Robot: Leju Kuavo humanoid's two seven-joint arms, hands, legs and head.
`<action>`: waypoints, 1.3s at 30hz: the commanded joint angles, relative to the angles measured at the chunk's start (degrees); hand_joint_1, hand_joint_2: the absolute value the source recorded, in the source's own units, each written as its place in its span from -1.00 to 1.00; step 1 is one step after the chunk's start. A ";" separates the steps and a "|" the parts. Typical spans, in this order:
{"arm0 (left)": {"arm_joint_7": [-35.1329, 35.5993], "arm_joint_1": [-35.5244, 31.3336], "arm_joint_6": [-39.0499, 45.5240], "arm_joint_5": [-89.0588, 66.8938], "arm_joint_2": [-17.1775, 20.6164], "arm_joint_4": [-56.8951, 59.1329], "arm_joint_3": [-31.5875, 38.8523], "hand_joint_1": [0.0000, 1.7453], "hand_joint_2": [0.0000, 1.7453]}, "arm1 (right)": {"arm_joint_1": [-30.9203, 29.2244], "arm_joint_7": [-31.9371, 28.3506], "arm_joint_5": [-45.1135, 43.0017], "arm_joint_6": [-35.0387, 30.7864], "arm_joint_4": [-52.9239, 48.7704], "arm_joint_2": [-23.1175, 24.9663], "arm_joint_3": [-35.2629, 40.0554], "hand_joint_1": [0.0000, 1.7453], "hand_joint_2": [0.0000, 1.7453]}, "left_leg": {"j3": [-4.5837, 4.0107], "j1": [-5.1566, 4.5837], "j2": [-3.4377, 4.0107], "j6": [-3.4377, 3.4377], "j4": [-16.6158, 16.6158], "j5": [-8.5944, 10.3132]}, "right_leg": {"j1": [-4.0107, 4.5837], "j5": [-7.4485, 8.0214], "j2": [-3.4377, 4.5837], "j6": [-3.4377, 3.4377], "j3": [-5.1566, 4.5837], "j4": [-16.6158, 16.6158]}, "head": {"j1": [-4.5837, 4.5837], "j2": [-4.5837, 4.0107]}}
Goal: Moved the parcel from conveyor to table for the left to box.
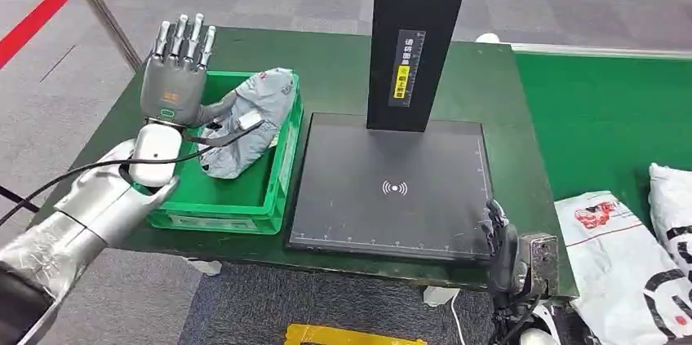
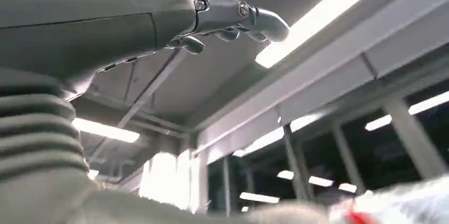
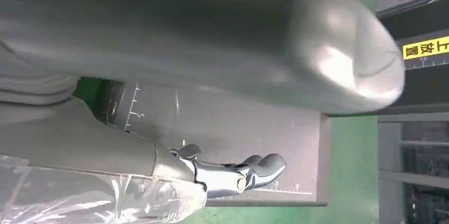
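Nearest the camera in the head view, the right hand (image 1: 499, 239) hangs at the near right corner of the black scanner plate (image 1: 392, 186), low beside the table (image 1: 343, 68) edge. The right wrist view shows its fingers (image 3: 254, 166) apart and lightly curled, holding nothing, over the plate's ruled edge. Right of it, white parcels (image 1: 612, 247) lie on the green conveyor (image 1: 604, 117). The left hand (image 1: 175, 68) is raised over the far left corner of the green crate (image 1: 245, 198), palm away, fingers straight and upright, close together, empty. The grey parcel (image 1: 249, 121) lies crumpled inside the crate, just right of and below the hand, apart from it. Beyond the plate stands the black scanner column (image 1: 416, 35). Farther left: a red barrier belt (image 1: 33, 23).
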 commanded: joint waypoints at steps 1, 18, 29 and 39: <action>0.35 -6.44 0.53 -0.01 0.71 -2.32 -12.10 -1.00 1.00 | -0.02 -0.40 -0.73 0.66 1.77 1.73 -2.72 -1.00 -1.00 | 0.06 0.07 -0.14 -0.01 0.00 -0.02 | 0.07 -0.05 -0.18 -0.03 0.14 -0.04 | 0.00 0.00; 0.35 -4.88 1.23 -0.01 -5.97 17.95 -17.47 -1.00 1.00 | -0.17 -0.11 -2.78 3.03 3.58 0.89 -2.91 -1.00 -1.00 | 0.34 0.01 -0.13 0.01 -0.21 0.03 | 0.03 0.00 -0.17 -0.03 0.40 -0.24 | 0.02 0.00; -43.02 13.85 8.44 22.91 -32.28 1.54 28.13 -1.00 1.00 | -0.22 3.15 -1.26 2.74 0.23 3.02 -4.82 -1.00 -1.00 | 0.03 -0.09 -0.64 0.09 -0.03 0.05 | -0.07 -0.09 -0.65 0.06 0.29 -0.15 | 0.00 0.00; -52.28 20.85 -7.03 51.15 -37.38 -2.66 30.10 -1.00 1.00 | -3.34 0.42 0.26 1.15 4.96 3.80 -4.36 -1.00 -1.00 | 0.27 -0.21 0.06 0.19 -0.12 -0.18 | -0.18 -0.02 0.00 0.08 0.32 -0.24 | -0.02 0.00</action>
